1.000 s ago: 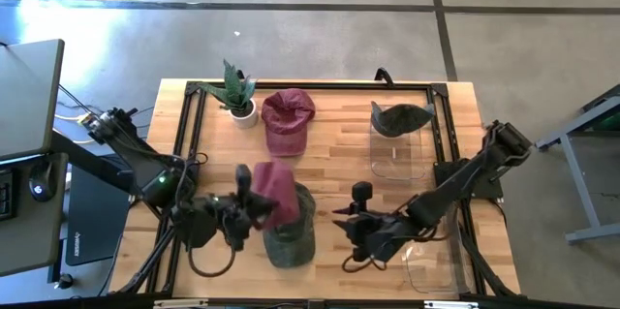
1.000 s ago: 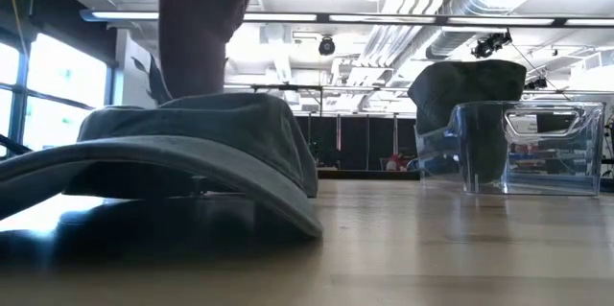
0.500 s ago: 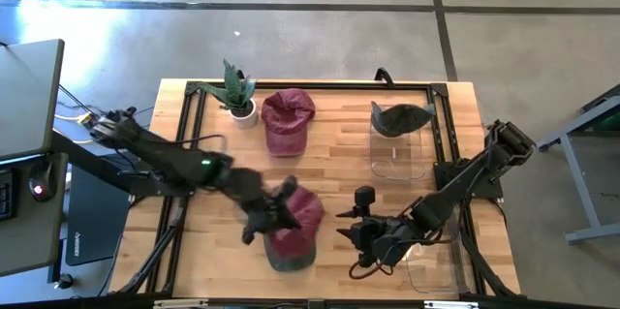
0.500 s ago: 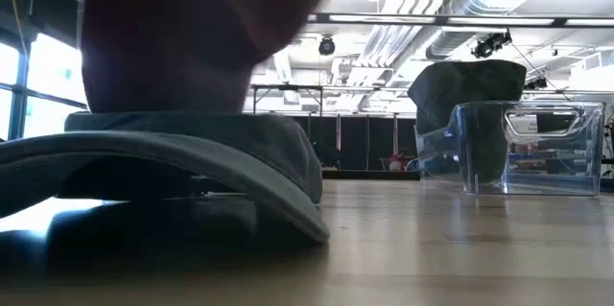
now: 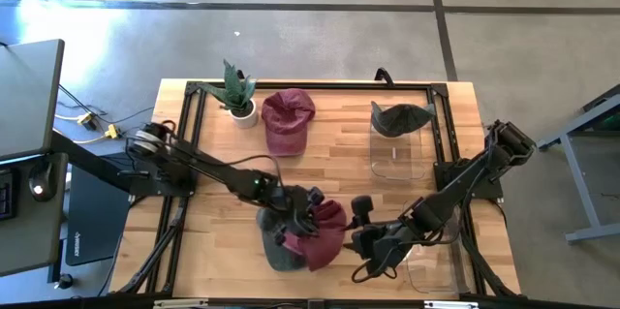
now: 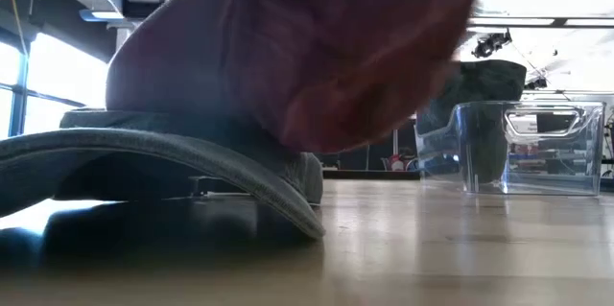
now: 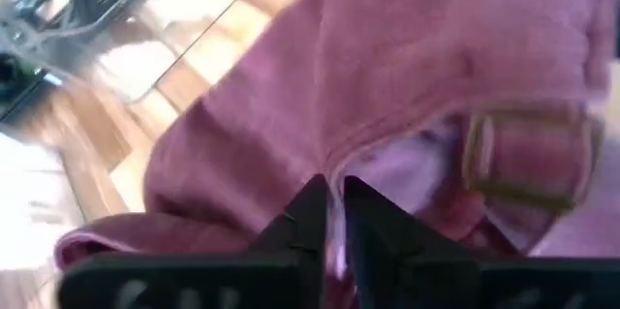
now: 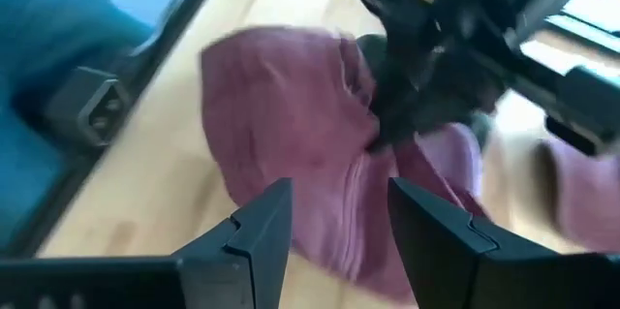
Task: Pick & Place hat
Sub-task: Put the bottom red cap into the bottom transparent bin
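A maroon hat (image 5: 327, 233) is carried by my left gripper (image 5: 302, 218), which is shut on it just above a grey-green hat (image 5: 274, 251) lying brim-down on the table's near side. In the low view the maroon hat (image 6: 307, 57) sags over the grey-green hat's crown (image 6: 163, 143). My right gripper (image 5: 372, 239) stands open just right of the maroon hat, touching nothing; in its wrist view the open fingers (image 8: 334, 222) face the maroon hat (image 8: 281, 125). A second maroon hat (image 5: 288, 120) lies flat near the far edge. My left gripper (image 7: 329, 214) pinches the maroon hat between its two fingers at the edge of the back opening (image 7: 334, 169), beside the strap's buckle (image 7: 528, 154). It comes from the table's left, slanting down. The hat droops slack past the fingers, over the grey-green hat.
A potted plant (image 5: 235, 96) stands at the far left. A clear bin (image 5: 397, 149) at the far right holds a dark hat (image 5: 399, 117) on its rim. Another clear bin (image 5: 431, 265) sits at the near right corner, under my right arm.
My left gripper has swung from the near left toward the right and down, across the grey-green hat, carrying the maroon hat. The hat hung upright above the grey-green hat; now it droops over its crown and right side, close to my right gripper.
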